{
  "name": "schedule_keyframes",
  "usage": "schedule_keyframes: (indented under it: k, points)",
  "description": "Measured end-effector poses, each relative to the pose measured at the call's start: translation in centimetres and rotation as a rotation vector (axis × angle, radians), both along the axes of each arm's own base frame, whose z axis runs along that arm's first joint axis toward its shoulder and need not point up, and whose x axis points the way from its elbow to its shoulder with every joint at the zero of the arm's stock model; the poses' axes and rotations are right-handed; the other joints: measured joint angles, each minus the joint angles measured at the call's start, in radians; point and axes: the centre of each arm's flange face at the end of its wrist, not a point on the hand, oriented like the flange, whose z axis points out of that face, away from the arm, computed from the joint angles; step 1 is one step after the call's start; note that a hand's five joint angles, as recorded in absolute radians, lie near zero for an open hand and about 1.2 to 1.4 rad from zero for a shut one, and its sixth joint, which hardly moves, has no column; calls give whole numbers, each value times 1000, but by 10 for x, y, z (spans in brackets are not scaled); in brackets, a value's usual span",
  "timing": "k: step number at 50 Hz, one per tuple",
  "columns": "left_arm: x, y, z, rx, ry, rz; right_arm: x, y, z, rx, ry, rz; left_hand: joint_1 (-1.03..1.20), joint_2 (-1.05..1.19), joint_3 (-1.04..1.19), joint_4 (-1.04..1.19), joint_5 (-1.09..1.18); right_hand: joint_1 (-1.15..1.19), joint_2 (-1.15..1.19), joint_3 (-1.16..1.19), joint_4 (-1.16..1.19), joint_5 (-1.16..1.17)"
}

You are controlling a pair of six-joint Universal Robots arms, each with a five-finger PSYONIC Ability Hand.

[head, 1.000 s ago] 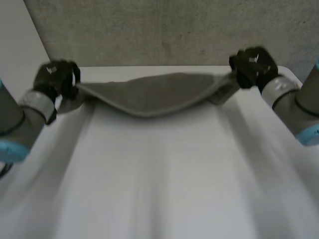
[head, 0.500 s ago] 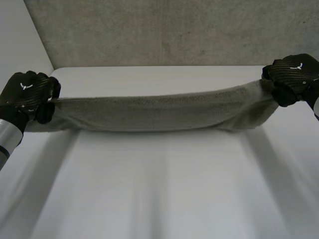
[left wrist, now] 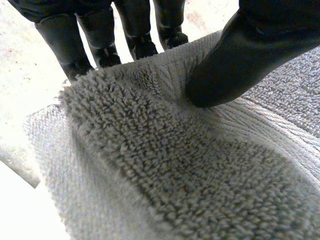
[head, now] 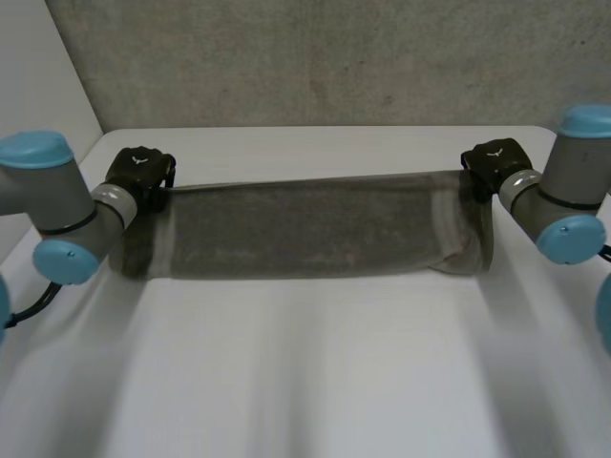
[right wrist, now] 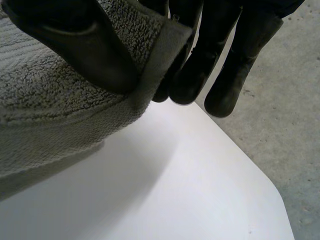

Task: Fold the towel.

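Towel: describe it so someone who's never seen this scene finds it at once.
Start at the white table. Across its far half the towel stretches as a long band between the left hand and the right hand, each pinching one end. It is the only soft thing, grey and fuzzy beside the hard black hands.

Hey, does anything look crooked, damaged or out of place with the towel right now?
Nothing stands out. The towel stretches fairly evenly between the left hand and the right hand, each pinching one end, over the far part of the table. No tears or spills show.
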Motion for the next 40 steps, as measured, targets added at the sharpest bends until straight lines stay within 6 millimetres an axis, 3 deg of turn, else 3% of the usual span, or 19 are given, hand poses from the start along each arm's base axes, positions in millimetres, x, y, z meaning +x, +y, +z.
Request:
schedule_keyframes:
  k: [2,4,7,10,14,19,26,33,37,40]
  points:
    - [-3,-6,-4,1,-2,1,3,-4,-5,-11,0,-2,-31,-54,-45,-43,-34,-103,-112,-114,-120,-104]
    - [-6,-10,-6,2,-2,-1,7,-6,-10,-18,0,-2,-180,-256,-272,-272,-225,-378,-391,-386,-392,-405]
    - [-11,-13,-7,2,-2,-4,13,-7,-14,-27,2,-8,-683,-771,-780,-782,-721,-882,-899,-892,-880,-917]
    - [-14,-13,-4,-3,-2,0,16,-5,-15,-28,5,-20,-970,-1067,-1097,-1077,-1034,-1036,-1056,-1064,-1057,-1086]
    - [-14,-12,9,-22,4,23,19,1,-11,-19,12,-36,-1053,-1154,-1189,-1160,-1143,-1068,-1065,-1075,-1065,-1086]
    - [-6,-6,37,-48,21,76,19,18,8,2,20,-37,-1077,-1191,-1215,-1186,-1172,-1069,-1065,-1075,-1065,-1086]
    - [14,21,72,-39,40,126,5,62,41,38,28,-38,-1088,-1201,-1225,-1193,-1183,-1073,-1066,-1075,-1065,-1086]
    - [28,57,73,-2,35,138,-5,105,37,91,39,-25,-1105,-1217,-1244,-1214,-1201,-1073,-1066,-1075,-1065,-1086]
    - [30,75,65,2,33,127,-8,118,24,127,44,-13,-1106,-1217,-1245,-1214,-1202,-1042,-1052,-1062,-1055,-1064]
    - [29,88,60,-13,36,108,-10,121,14,147,46,-10,-1106,-1217,-1246,-1214,-1202,-917,-919,-933,-935,-925]
